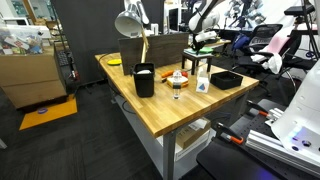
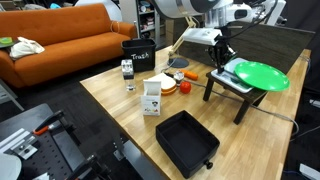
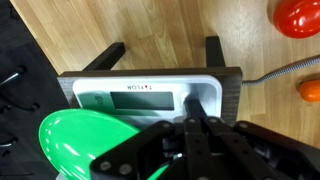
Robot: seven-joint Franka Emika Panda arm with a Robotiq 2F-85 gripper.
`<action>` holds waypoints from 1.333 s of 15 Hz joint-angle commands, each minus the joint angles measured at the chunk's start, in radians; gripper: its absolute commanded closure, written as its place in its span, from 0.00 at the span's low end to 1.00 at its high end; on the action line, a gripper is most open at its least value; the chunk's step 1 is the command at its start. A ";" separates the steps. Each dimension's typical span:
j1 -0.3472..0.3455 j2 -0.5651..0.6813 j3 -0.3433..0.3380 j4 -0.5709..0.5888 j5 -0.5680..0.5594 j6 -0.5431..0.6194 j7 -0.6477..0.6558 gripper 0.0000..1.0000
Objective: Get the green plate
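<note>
The green plate [image 2: 257, 75] is round and bright lime. It lies over a white kitchen scale [image 3: 150, 95] that stands on a small dark wooden stand [image 2: 225, 90] at the table's far side. In the wrist view the plate [image 3: 85, 145] fills the lower left and runs under my fingers. My gripper [image 3: 200, 125] points down at the white scale, with its fingers pressed together. It also shows in both exterior views [image 2: 222, 55] [image 1: 200, 36], with a sliver of green [image 1: 205, 40] beside it.
A black square tray [image 2: 187, 140] sits near the table's front edge. A white carton [image 2: 152, 97], a red tomato-like object [image 3: 297, 17], a small bottle [image 2: 128, 70] and a black container [image 2: 137, 52] stand around the stand. A lamp [image 1: 130, 25] hangs over the table.
</note>
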 commanded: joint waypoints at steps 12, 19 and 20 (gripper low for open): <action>-0.006 -0.023 0.002 -0.057 0.013 -0.008 -0.028 1.00; -0.022 0.024 0.038 -0.019 0.024 -0.045 -0.128 1.00; -0.024 0.026 0.044 -0.019 0.024 -0.053 -0.153 1.00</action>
